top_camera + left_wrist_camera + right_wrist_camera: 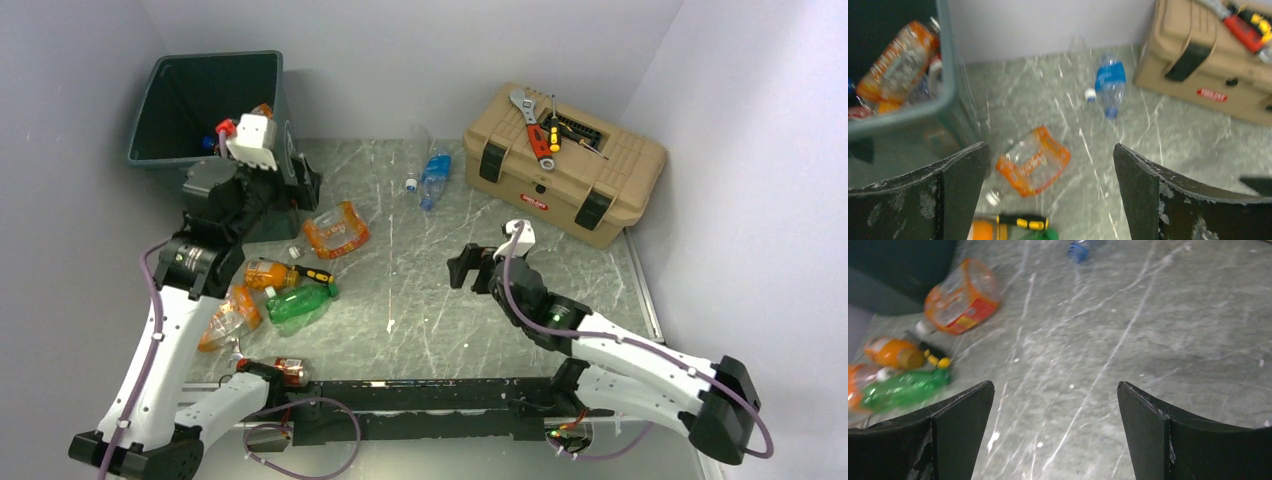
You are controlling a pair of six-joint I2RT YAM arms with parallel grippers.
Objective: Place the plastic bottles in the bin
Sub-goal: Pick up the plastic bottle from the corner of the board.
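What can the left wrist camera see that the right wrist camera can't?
Only the left wrist view shows the tan toolbox with tools on its lid, and an orange bottle lying inside the bin. Only the right wrist view shows the green bottle along its length; the left view catches just a sliver. Both show the crushed orange-labelled bottle, the blue-labelled bottle, the yellow-and-black screwdriver and the marble table.

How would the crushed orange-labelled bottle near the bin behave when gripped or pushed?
The orange-labelled bottle looks empty and thin-walled, so it is probably light and apt to buckle. Flattened and lying on its side, it should slide rather than roll.
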